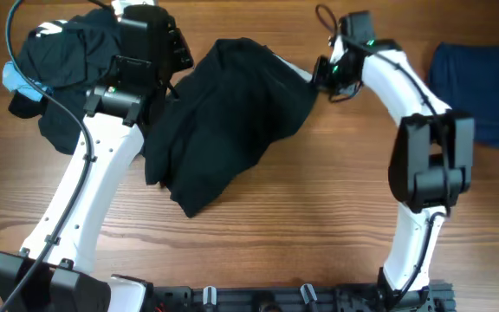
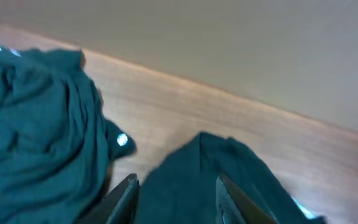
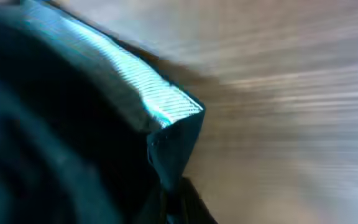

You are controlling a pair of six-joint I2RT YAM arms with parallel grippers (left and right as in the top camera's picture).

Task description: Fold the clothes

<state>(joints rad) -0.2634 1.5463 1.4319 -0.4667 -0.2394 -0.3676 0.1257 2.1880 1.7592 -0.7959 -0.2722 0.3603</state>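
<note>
Black garment: a soft black fabric garment (image 1: 232,121) lies crumpled in the middle of the brown wooden table (image 1: 319,234), its far edge reaching from one arm to the other.
Right gripper: the right gripper (image 3: 178,208) is pinched tight on the garment's far right corner, where a whitish ribbed band (image 3: 148,87) runs along the edge.
Left gripper: the left gripper (image 2: 176,196) hovers part open well above the same garment; it does not grip the cloth.
Heap: a heap of dark clothes (image 1: 68,61) sits at the far left, just beside the left arm, showing a white logo (image 1: 46,29) and a light-blue piece (image 1: 16,76).
Navy cloth: a dark navy folded cloth (image 1: 479,87) lies flat at the far right, well apart from the rest.
</note>
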